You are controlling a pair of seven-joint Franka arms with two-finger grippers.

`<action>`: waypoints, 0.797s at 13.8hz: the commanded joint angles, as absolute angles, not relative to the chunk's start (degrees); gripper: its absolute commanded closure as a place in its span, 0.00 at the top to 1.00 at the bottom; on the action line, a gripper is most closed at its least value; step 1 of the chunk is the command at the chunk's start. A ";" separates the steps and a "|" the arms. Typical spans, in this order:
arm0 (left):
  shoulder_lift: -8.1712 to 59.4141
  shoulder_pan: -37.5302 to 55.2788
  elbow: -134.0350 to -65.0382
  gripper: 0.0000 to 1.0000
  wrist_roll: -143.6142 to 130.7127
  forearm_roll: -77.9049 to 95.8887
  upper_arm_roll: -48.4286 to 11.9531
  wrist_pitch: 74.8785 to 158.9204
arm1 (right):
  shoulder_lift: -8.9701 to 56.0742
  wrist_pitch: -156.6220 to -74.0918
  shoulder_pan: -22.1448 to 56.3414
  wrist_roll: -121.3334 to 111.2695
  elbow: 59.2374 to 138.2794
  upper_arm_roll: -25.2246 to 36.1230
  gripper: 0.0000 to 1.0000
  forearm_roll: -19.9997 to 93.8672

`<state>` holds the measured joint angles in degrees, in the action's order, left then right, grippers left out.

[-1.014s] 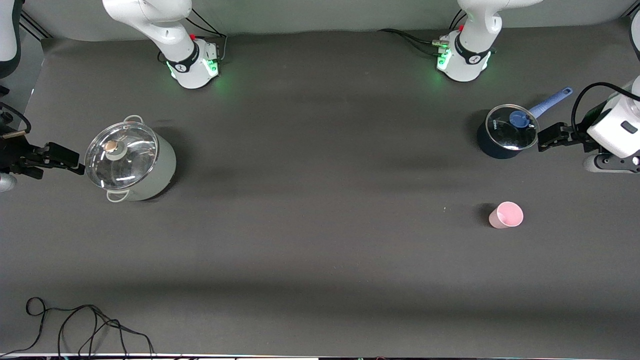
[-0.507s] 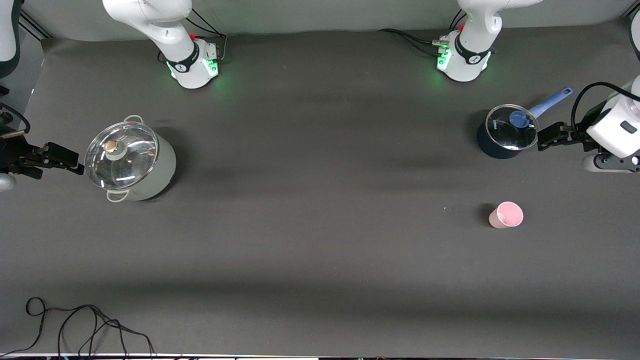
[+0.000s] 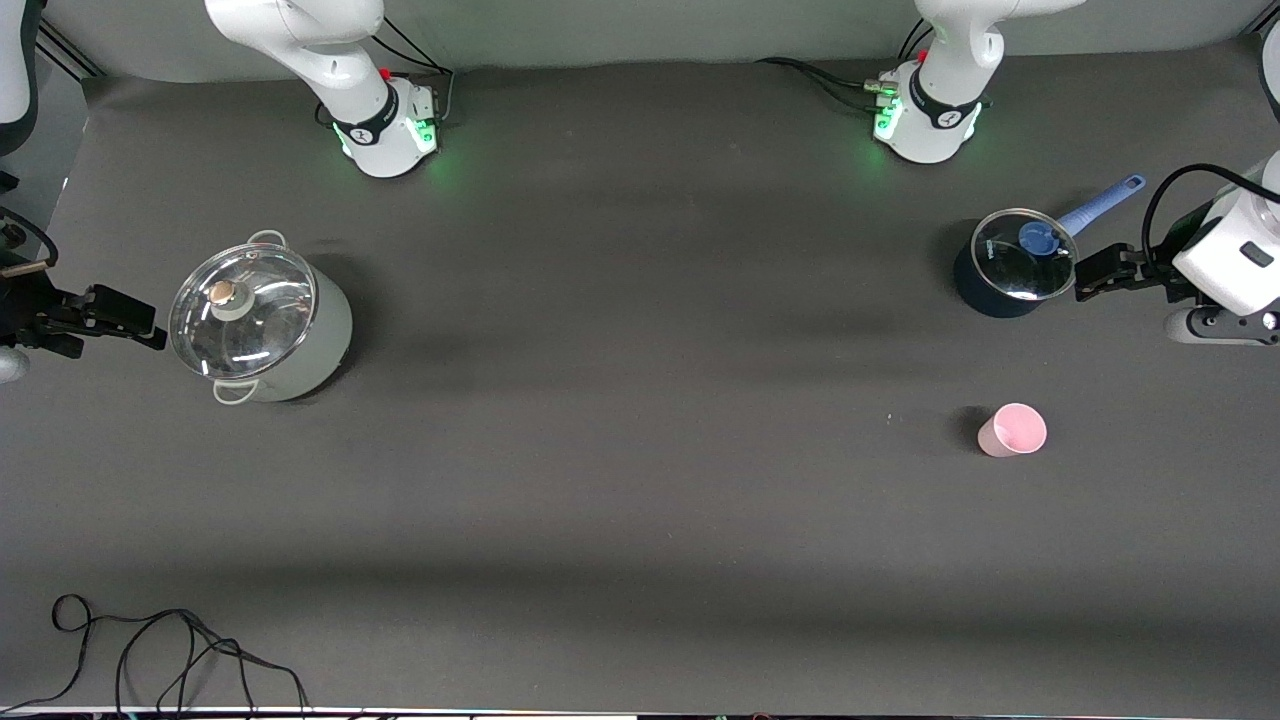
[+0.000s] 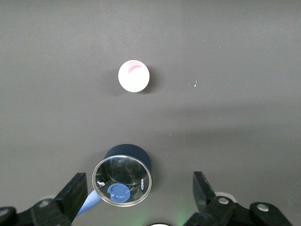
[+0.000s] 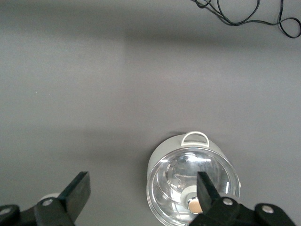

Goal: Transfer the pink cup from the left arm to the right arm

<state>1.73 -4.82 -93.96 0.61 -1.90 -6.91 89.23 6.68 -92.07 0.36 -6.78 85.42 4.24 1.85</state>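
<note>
Waiting spread and empty, left hand (image 3: pixel 1085 277) hovers beside the blue pot (image 3: pixel 1010 263), pink cup (image 3: pixel 1013 430) at its 7 o'clock, while right hand (image 3: pixel 150 330), also spread, idles.

Small tapered plastic cup (image 3: pixel 1012 430): upright on table (image 3: pixel 640 480), nearer the front camera than lidded saucepan (image 3: pixel 1008 262); large lidded pot (image 3: pixel 262 320) at right arm's end.

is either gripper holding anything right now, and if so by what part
Nothing is held. The left gripper is open over the blue saucepan, the right gripper open beside the grey pot. The pink cup stands alone on the table.
</note>
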 commanded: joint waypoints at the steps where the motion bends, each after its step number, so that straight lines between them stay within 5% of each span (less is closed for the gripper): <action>1: 2.11 -4.22 -93.08 1.00 2.71 -2.55 -6.33 88.07 | 6.86 -91.14 0.35 -7.65 84.29 4.48 1.00 1.76; 11: 4.92 -16.07 -91.76 0.99 40.81 -1.67 -6.33 90.87 | 7.38 -91.14 0.26 -8.26 83.14 4.48 0.99 1.67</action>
